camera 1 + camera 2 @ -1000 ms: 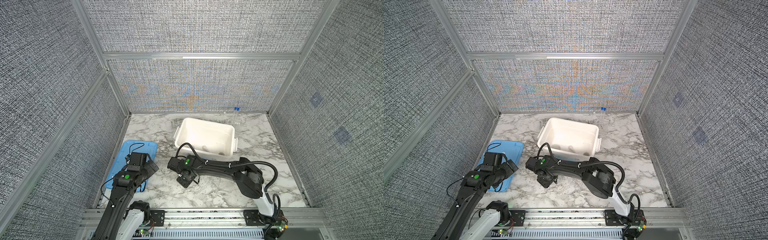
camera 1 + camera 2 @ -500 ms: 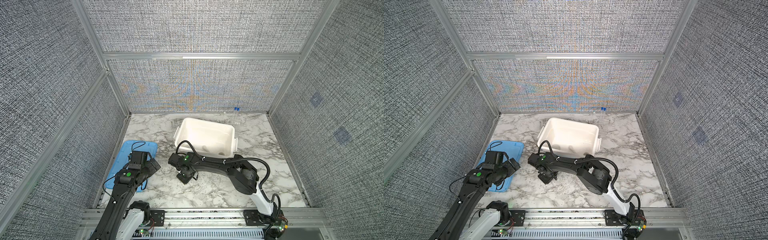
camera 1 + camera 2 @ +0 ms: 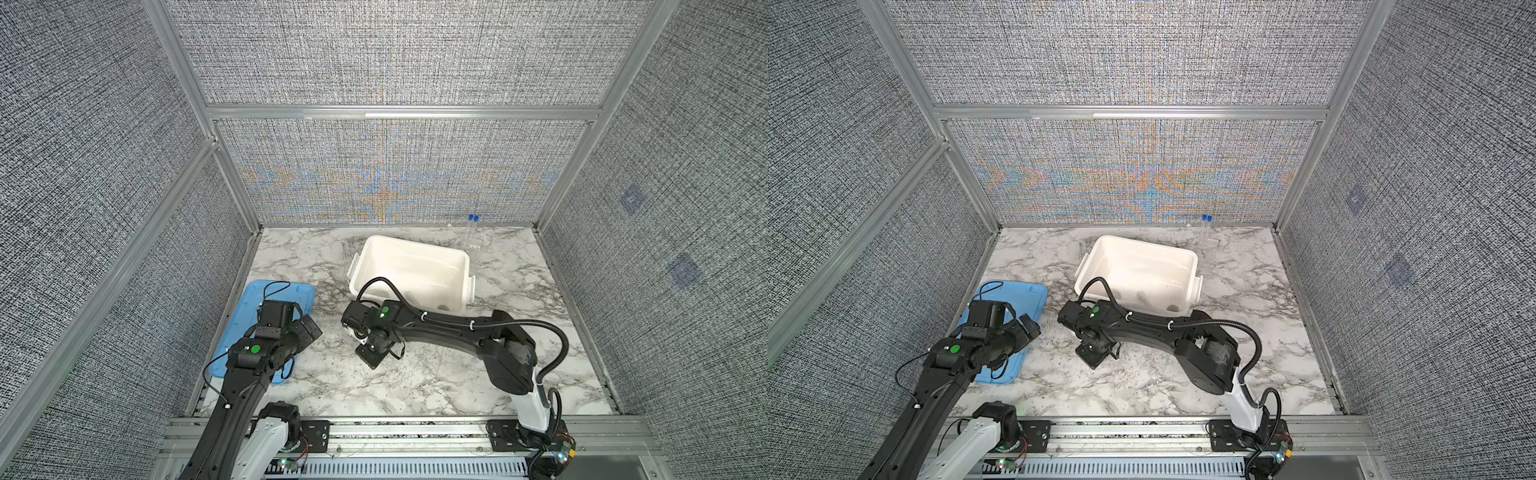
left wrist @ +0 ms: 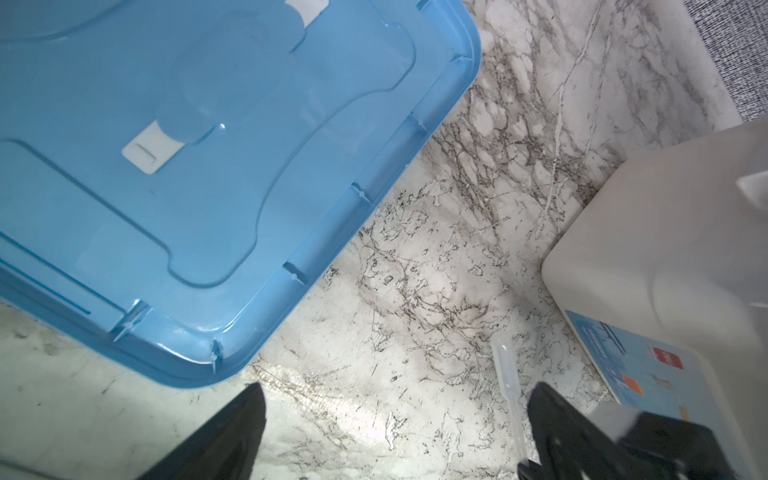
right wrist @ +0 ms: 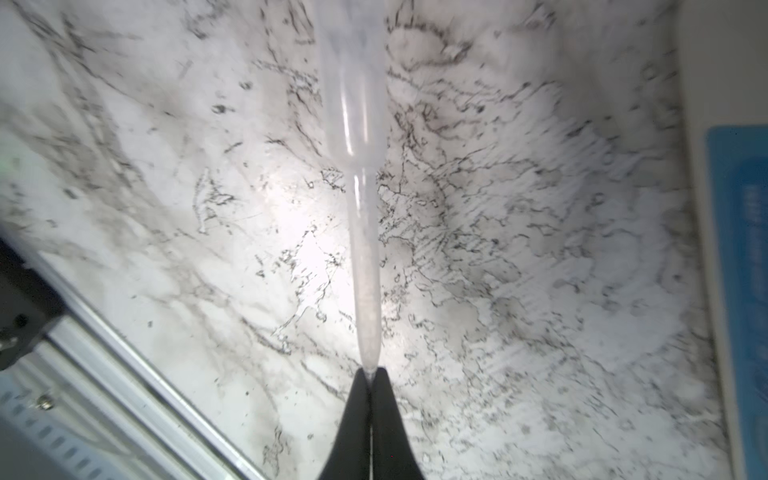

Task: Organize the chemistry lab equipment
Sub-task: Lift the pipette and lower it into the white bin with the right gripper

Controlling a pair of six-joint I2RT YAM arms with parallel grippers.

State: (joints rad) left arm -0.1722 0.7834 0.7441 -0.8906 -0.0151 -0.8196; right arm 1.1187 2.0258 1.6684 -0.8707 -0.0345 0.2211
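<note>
A thin clear pipette is held up off the marble, its narrow tip pinched between the shut fingers of my right gripper. The left wrist view shows the same pipette beside one finger of my left gripper, which hangs open over bare marble and holds nothing. In both top views two clear tubes with blue caps stand at the back wall. A small white round dish sits inside the tub; the other white pieces in there are hard to tell apart.
The large white tub stands mid-table, just behind my right wrist. The flat light-blue lid lies at the left under my left arm. Mesh walls enclose the table and an aluminium rail runs along the front.
My right gripper has shut on the pipette's tip. The right arm has risen a little. The left arm has shifted slightly.
</note>
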